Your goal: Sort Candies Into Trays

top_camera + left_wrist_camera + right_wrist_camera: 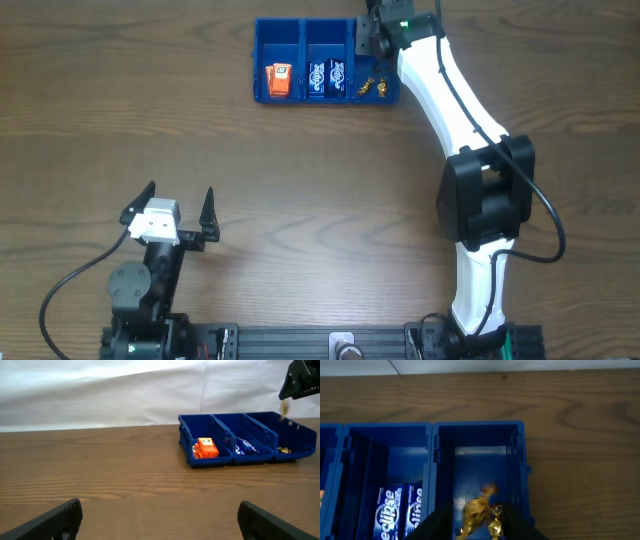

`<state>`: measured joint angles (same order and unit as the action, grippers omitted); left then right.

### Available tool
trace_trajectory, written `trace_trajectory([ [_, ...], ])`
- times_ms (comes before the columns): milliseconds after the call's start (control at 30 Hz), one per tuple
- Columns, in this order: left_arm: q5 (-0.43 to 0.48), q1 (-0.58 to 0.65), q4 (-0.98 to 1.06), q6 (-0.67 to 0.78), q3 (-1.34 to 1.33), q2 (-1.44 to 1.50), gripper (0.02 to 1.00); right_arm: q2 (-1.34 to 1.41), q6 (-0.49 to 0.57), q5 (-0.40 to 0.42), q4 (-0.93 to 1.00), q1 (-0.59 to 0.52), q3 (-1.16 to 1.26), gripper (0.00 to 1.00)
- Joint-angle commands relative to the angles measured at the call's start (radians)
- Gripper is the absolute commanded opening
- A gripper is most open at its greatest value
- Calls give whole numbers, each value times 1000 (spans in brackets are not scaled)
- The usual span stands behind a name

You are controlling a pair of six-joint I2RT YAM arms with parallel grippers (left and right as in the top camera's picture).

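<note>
The right gripper (368, 35) hangs above the right-hand compartment of a blue three-compartment tray (258, 60), which sits at the 12 o'clock edge of the wooden table (300, 200); the white right arm reaches to it from its base at 5 o'clock. A gold-wrapped candy (476, 509) shows directly beneath that gripper, over the compartment's blue floor. From the left wrist camera it appears as a small gold shape just under the dark gripper and above the tray's rim. The right gripper is opening and has let go of the candy. More gold pieces (372, 88) lie on the floor of the same compartment, at its 6 o'clock end. The middle compartment holds two blue packs (328, 75) side by side, and the left compartment holds an orange candy box (278, 80), also toward the 6 o'clock end. The left gripper (180, 190) sits at 8 o'clock on the table, well apart from the tray, its jaws spread wide with nothing between them. It faces across the bare wood toward the tray at its 1 o'clock. A white sheet (100, 390) hangs behind the table's far edge.
</note>
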<state>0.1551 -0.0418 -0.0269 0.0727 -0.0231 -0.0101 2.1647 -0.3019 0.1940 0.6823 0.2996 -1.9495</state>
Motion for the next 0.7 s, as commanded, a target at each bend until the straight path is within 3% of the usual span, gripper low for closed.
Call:
trace_trajectory([
  [33,19,4,-35,2,18,6,998,18,5,-32,4,-2,-26,454],
  [367,19,4,-35,2,18,6,998,-67,77,-34,28,-41,47,592],
  [467,19,4,-35,2,18,6,998,-190,98,-11,-28,-70,166,700],
  [600,19,4,-35,2,18,6,998,-429,126,-11,-156,-109,406,1000],
  [700,19,4,-35,2,18,6,998,-649,128,-14,-236,-127,621,998],
])
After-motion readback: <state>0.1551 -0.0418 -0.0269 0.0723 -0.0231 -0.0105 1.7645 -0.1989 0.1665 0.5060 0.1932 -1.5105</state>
